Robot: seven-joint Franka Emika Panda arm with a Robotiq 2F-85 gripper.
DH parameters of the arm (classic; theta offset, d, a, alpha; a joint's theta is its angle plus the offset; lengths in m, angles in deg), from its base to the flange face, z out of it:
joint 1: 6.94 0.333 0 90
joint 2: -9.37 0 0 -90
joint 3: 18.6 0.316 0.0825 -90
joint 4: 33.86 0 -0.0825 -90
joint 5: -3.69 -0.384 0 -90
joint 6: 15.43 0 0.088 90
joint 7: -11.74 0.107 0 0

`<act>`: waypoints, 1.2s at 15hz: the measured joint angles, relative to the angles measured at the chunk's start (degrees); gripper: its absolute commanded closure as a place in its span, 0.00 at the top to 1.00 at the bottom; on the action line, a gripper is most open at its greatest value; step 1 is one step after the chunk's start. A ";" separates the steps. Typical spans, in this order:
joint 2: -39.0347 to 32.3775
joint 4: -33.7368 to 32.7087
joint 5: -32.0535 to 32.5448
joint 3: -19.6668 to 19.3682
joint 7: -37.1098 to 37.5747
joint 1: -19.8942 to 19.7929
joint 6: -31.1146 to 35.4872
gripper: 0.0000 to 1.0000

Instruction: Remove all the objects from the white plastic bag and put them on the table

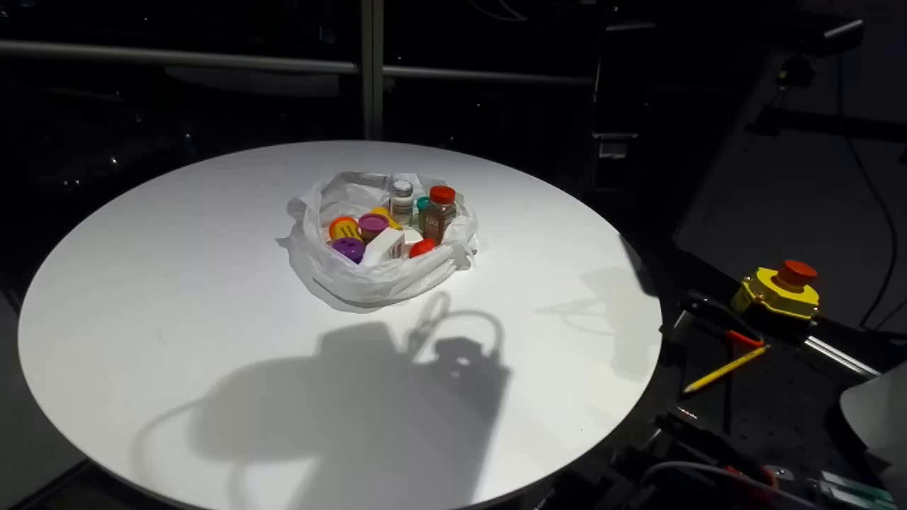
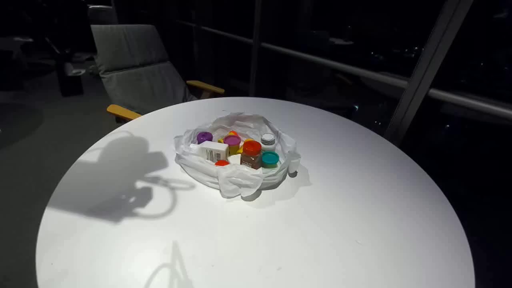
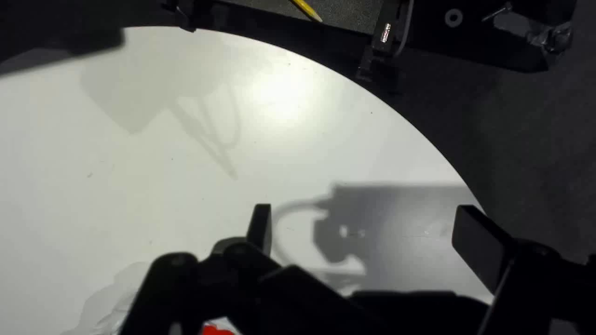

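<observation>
The white plastic bag lies open on the round white table; it is in both exterior views. Inside it are a red-lidded jar, a white-capped bottle, a teal-lidded tub, a magenta-lidded tub, a purple-lidded item, an orange-and-yellow tub, a white bottle with a barcode and a red item. My gripper is open and empty above the table, off to one side of the bag. In the wrist view a finger mostly hides the bag.
Shadows of the arm fall on the table. A yellow emergency stop with a red button and a yellow pencil lie on a dark surface beside the table. A grey chair stands behind the table edge.
</observation>
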 measured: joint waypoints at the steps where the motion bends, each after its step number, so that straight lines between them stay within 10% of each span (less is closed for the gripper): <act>1: 0.01 -0.23 0.00 0.00 0.00 0.00 0.03 1.00; 18: -7.29 -7.76 9.91 -3.74 4.79 -4.48 1.00 1.00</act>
